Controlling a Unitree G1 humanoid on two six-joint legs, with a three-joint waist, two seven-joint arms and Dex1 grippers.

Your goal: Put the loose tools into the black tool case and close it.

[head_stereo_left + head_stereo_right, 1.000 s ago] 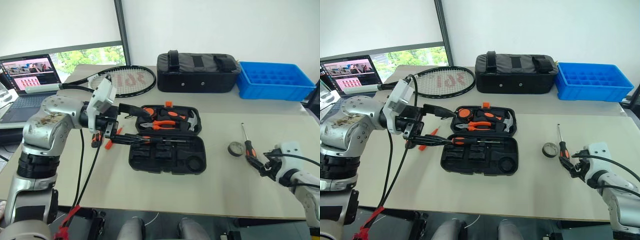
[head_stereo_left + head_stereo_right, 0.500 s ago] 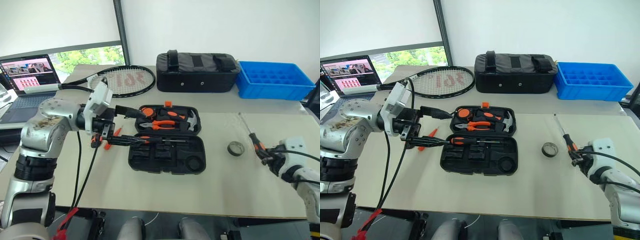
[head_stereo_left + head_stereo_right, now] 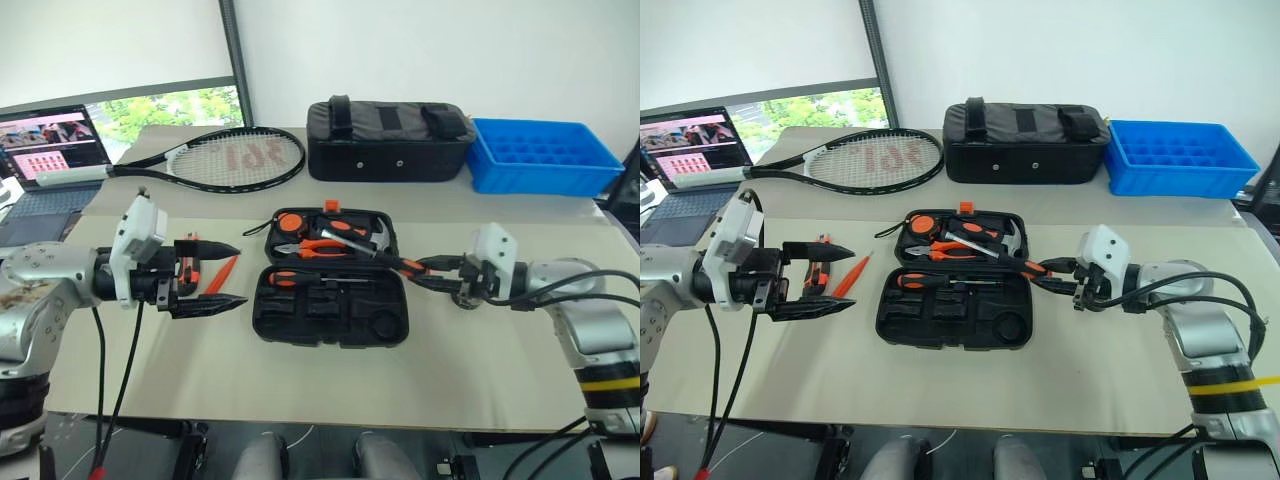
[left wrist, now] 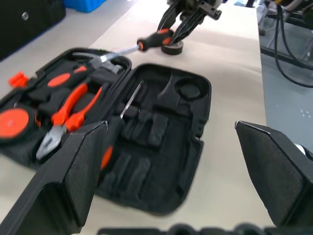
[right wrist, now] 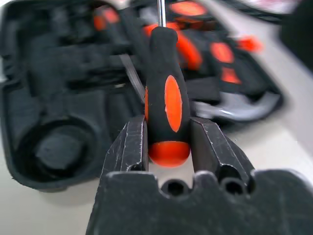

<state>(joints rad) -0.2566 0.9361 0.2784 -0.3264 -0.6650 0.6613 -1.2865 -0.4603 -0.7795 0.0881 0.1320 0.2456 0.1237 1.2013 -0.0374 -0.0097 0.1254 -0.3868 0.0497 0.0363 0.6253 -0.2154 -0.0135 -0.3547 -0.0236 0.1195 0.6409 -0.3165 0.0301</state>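
- Orange-black screwdriver [image 5: 164,98]: I am gripping it in my right pincer [image 3: 1064,276], carrying it toward the case [image 3: 950,325].
- Left pincer [image 3: 825,277] is gaping, empty.
- Next: aligning shaft with a free slot.

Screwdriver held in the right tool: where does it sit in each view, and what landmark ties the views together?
Left eye view: screwdriver at the right edge of the black tool case, shaft over its far half.
Right eye view: same place.
Left wrist view: beyond the case, in the right tool.
Right wrist view: clamped between the fingers, shaft toward the case.
Shared landmark: the case.
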